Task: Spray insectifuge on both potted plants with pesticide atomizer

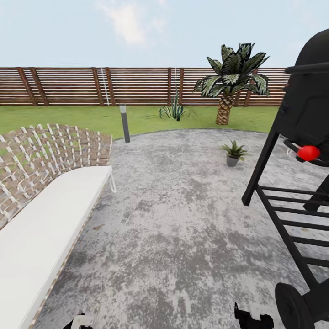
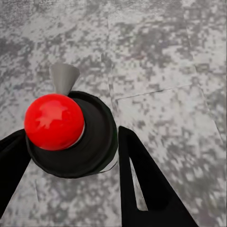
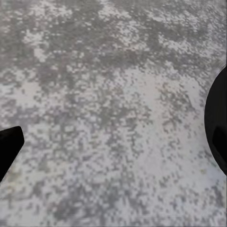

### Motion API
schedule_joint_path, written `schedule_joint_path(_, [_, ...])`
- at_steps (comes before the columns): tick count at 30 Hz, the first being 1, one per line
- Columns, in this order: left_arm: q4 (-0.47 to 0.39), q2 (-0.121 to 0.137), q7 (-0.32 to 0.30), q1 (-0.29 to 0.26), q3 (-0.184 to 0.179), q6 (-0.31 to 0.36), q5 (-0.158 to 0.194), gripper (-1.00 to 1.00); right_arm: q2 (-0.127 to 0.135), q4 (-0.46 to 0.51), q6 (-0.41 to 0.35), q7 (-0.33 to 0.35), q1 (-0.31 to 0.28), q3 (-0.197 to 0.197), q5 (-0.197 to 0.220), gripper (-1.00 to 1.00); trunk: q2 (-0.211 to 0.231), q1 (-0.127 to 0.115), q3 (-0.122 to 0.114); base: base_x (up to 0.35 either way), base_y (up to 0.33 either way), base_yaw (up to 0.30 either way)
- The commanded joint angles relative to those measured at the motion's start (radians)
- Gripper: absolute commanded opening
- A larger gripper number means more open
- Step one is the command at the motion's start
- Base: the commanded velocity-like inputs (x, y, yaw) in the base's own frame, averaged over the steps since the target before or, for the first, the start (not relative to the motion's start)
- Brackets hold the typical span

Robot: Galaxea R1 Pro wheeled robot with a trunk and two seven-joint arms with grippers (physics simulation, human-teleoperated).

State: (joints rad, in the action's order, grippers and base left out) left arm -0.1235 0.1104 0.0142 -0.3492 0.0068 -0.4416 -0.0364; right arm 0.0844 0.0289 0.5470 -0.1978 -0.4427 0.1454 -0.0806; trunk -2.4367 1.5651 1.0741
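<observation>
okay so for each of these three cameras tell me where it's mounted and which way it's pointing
Head: on the robot's head, facing forward and down across the patio to a potted plant, grill and fence; gripper tips at the bottom edge.
Left wrist: near the left gripper, looking down its fingers at a red-topped atomizer between them.
Right wrist: near the right gripper, looking down at pavement; a finger shows.
Shared: all see the grey patio.

Patio furniture and grill
White-cushioned wicker sofa (image 1: 50,201) at left; black grill (image 1: 301,151) at right; palm (image 1: 230,80) beside fence (image 1: 91,86).
</observation>
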Motion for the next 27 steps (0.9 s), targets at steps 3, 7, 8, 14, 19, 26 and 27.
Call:
schedule_joint_path(3, [0.001,0.000,0.001,-0.001,0.001,-0.003,-0.004,-1.00,0.000,-0.001,0.003,-0.003,-0.001,0.006,-0.009,1.00,0.000,0.000,0.001,0.339,0.000,0.000])
schedule_joint_path(7, [0.001,0.000,0.001,-0.001,0.001,-0.003,-0.004,-1.00,0.000,-0.001,0.003,-0.003,-0.001,0.007,-0.009,1.00,0.000,0.000,0.001,0.339,0.000,0.000])
schedule_joint_path(8, [0.001,0.000,0.001,-0.001,0.001,-0.003,-0.003,-1.00,0.000,-0.001,0.003,-0.003,-0.001,0.007,-0.009,1.00,0.000,0.000,0.001,0.339,0.000,0.000])
schedule_joint_path(14, [0.001,0.000,0.001,-0.001,0.001,-0.003,-0.004,-1.00,0.000,-0.001,0.003,-0.003,-0.001,0.007,-0.009,1.00,0.000,0.000,0.001,0.339,0.000,0.000])
schedule_joint_path(19, [0.001,0.000,0.001,-0.001,0.001,-0.003,-0.004,-1.00,0.000,-0.001,0.003,-0.003,-0.001,0.007,-0.009,1.00,0.000,0.000,0.001,0.339,0.000,0.000])
schedule_joint_path(26, [0.001,0.000,0.001,-0.001,0.001,-0.003,-0.004,-1.00,0.000,-0.001,0.003,-0.003,-0.001,0.007,-0.009,1.00,0.000,0.000,0.001,0.339,0.000,0.000])
schedule_joint_path(27, [0.001,0.000,0.001,-0.001,0.001,-0.003,-0.004,-1.00,0.000,-0.001,0.003,-0.003,-0.001,0.007,-0.009,1.00,0.000,0.000,0.001,0.339,0.000,0.000])
